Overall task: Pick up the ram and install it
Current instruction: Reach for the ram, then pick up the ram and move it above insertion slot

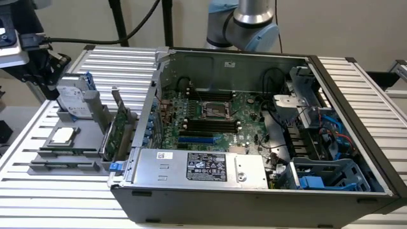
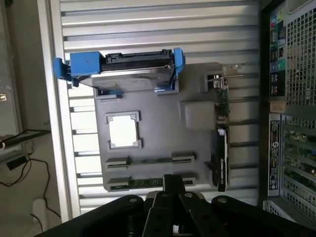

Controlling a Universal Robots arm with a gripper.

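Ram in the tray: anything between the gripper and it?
Nothing visible. In the wrist view the gripper hangs over the ram stick at the gray tray's edge; the hard drive and upright card sit off to the sides.

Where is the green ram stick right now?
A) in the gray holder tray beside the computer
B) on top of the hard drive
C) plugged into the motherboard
A: the ram rests in the gray holder tray beside the computer case, and the gripper hangs above it.
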